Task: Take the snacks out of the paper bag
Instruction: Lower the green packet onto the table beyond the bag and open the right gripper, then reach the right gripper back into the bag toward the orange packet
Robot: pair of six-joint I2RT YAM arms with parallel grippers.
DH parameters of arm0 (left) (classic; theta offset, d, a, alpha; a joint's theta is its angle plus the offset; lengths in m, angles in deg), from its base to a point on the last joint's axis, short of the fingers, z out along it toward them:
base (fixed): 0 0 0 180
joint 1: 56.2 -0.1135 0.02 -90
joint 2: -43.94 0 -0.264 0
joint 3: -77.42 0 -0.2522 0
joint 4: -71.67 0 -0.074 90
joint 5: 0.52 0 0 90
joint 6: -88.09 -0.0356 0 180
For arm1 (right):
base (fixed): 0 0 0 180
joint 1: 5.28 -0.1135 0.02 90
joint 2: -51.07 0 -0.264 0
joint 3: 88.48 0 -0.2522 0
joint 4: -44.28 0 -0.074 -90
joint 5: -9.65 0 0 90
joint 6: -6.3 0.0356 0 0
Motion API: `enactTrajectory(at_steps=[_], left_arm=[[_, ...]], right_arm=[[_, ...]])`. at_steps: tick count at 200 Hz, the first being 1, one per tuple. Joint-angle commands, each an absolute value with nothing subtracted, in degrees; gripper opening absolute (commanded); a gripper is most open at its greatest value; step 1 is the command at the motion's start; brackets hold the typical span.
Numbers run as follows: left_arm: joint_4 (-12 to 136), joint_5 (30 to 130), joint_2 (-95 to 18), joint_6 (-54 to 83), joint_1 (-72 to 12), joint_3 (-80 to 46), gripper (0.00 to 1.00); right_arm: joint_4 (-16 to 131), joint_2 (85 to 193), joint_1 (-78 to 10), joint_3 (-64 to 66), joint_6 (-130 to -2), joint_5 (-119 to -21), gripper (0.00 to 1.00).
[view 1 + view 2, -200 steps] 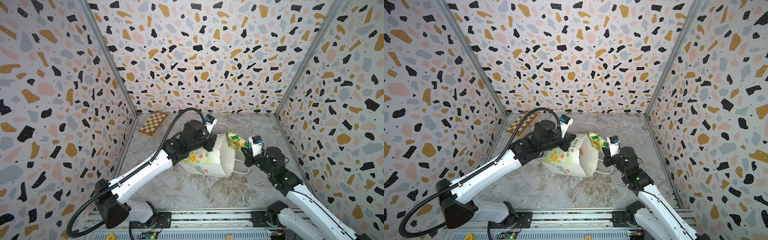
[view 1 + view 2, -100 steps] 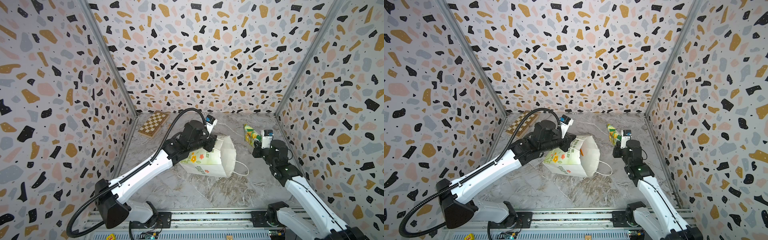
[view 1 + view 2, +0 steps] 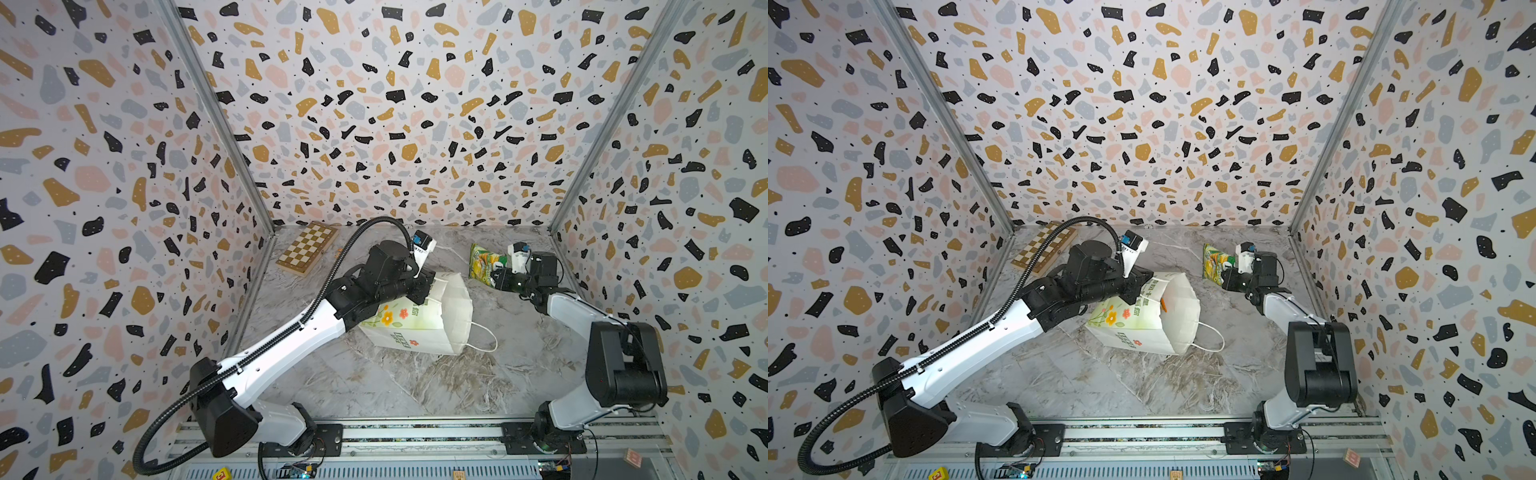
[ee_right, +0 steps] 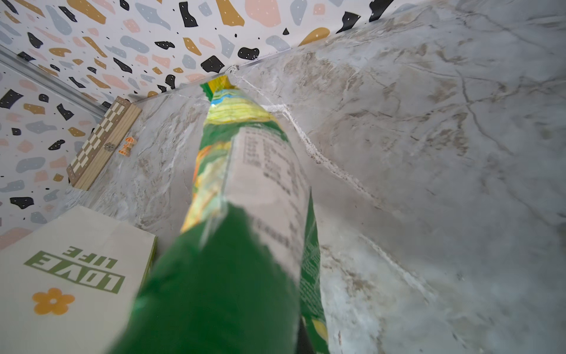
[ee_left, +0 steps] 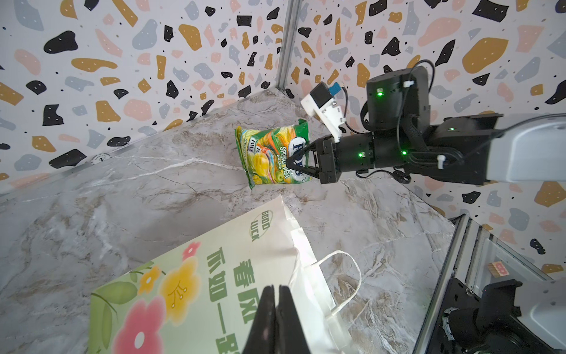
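Note:
The white paper bag [image 3: 415, 328] [image 3: 1142, 326] lies on its side mid-table, with its mouth facing right and its flowered side up. My left gripper [image 3: 424, 291] [image 5: 276, 288] is shut, pinching the bag's upper wall [image 5: 199, 275] near the mouth. To the back right, my right gripper [image 3: 494, 278] [image 3: 1224, 279] [image 5: 294, 161] is shut on one end of a green-yellow snack packet [image 3: 482, 264] [image 3: 1214, 262] [image 5: 269, 156] held above the table, clear of the bag. The packet [image 4: 245, 184] fills the right wrist view and hides the jaws. Other snacks are out of view.
A wooden chessboard [image 3: 307, 248] [image 4: 101, 144] lies at the back left by the wall, with a tiny orange piece [image 4: 127, 145] beside it. The bag's cord handle [image 3: 484, 340] trails on the marble. A small orange bit [image 3: 1163, 305] shows inside the bag's mouth. Walls close three sides.
My right gripper has carried the green-yellow packet from the bag's mouth to the back right, near the wall. The left arm and the bag have stayed put.

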State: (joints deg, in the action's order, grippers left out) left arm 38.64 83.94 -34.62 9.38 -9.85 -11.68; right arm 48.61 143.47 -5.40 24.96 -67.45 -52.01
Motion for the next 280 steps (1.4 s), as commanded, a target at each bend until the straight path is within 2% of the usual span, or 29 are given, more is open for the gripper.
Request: enactTrajectory(at_steps=[1,17,32,47,59,72,113,147,181,226,280], left_arm=[[40.18,83.06,-33.63,8.28,-9.7,-12.01,0.0],[40.18,82.5,-33.73,8.1,-9.7,-11.98,0.0],[39.99,82.11,-33.75,8.04,-9.71,-11.92,0.0],[39.75,81.3,-33.82,7.75,-9.7,-11.79,0.0],[39.47,80.88,-33.7,7.51,-9.75,-11.74,0.0],[38.93,80.7,-33.66,7.13,-9.71,-11.5,0.0],[38.08,80.96,-33.09,6.64,-9.7,-11.55,0.0],[38.67,81.66,-33.05,7.24,-9.7,-11.7,0.0],[39.18,81.98,-32.91,7.62,-9.68,-11.34,0.0],[39.87,82.32,-32.94,8.11,-9.7,-10.97,0.0],[39.72,82.79,-32.35,7.65,-9.71,-10.77,0.0]], right_arm=[[44.69,146.77,-4.19,20.22,-66.67,-47.92,0.0],[45.48,149.98,-3.62,18.12,-66.91,-48.3,0.1],[47.19,151.7,-3.37,16.95,-67.91,-50.01,0.29],[48.17,151.3,-3.4,17.47,-68.64,-52.05,0.44],[48.11,149.66,-3.38,18.99,-68.7,-53.48,0.52],[47.95,146.84,-3.43,21.05,-68.78,-54.35,0.56],[46.84,132.45,-4.35,29.73,-68.9,-50.53,0.58],[47.6,118.98,-10.24,35.44,-71.7,-47.09,0.58],[49.06,111.66,-15.98,39.06,-72.11,-42.94,0.57],[47.55,108.36,-24.68,44.71,-72.3,-43.83,0.56],[43.73,114.33,-35.15,47.87,-72.08,-48.68,0.55]])
